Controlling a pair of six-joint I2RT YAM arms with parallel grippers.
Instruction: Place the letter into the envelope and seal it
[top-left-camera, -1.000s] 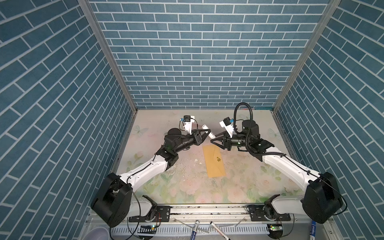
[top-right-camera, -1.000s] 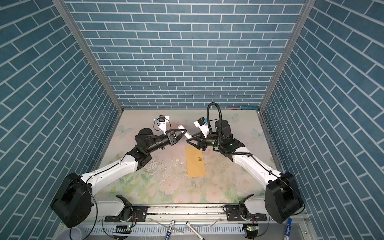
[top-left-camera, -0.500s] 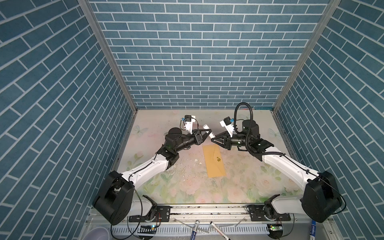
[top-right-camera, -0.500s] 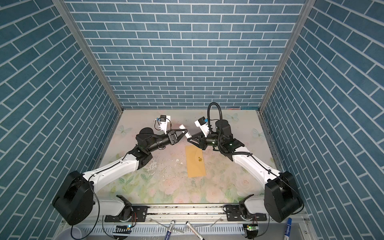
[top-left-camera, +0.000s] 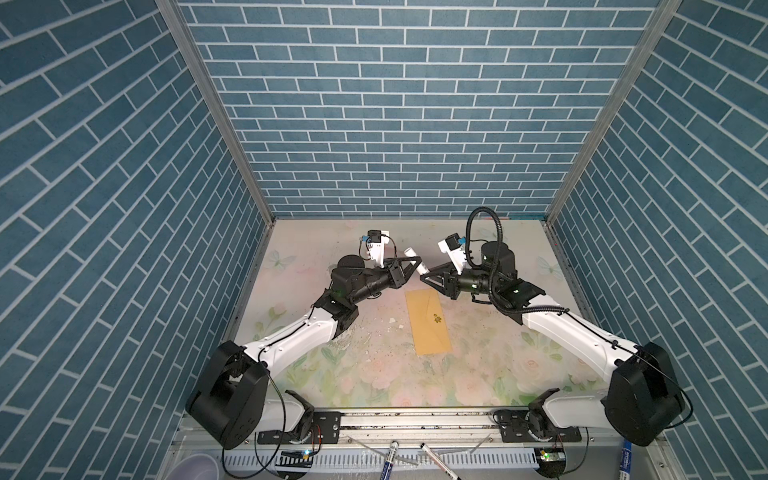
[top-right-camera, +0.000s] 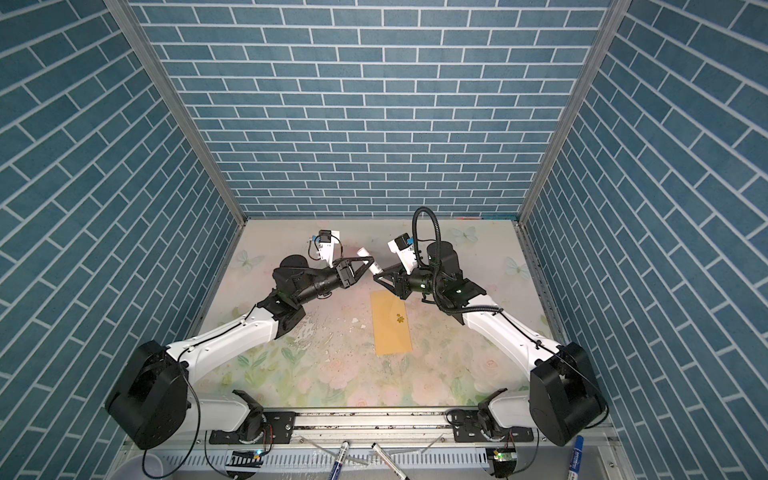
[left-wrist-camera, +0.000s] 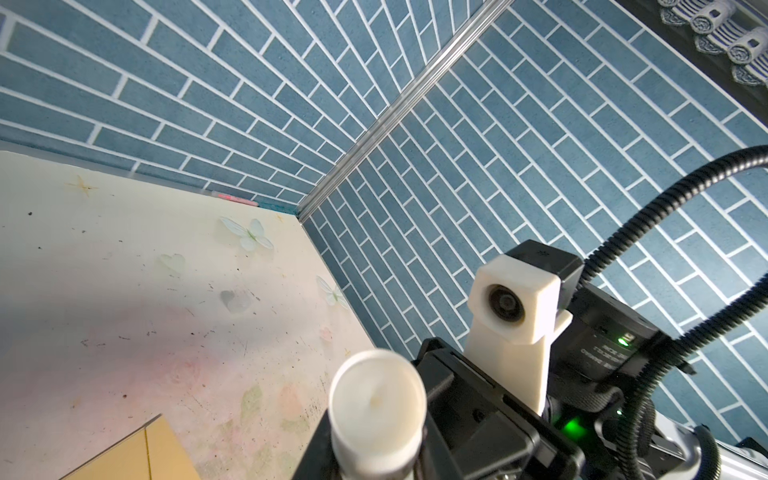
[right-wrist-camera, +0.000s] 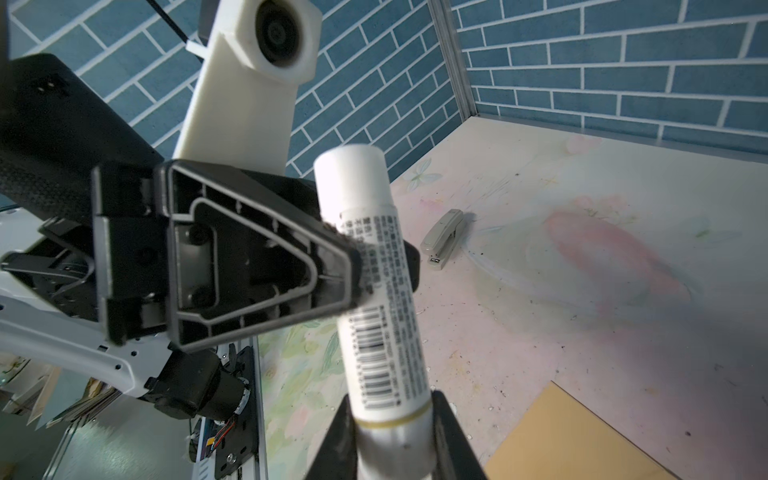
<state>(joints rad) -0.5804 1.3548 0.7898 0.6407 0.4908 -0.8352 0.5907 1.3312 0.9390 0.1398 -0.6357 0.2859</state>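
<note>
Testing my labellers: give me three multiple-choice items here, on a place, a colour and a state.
1. Where is the envelope? A flat on the table B standing on edge C held in the air
2. What colour is the glue stick? A red B white C green
3. What holds the glue stick? A nothing B one pair of jaws C two pairs of jaws
A: both top views show it lying flat. B: its tube is white. C: the right wrist view shows jaws closed on its middle and its end.
</note>
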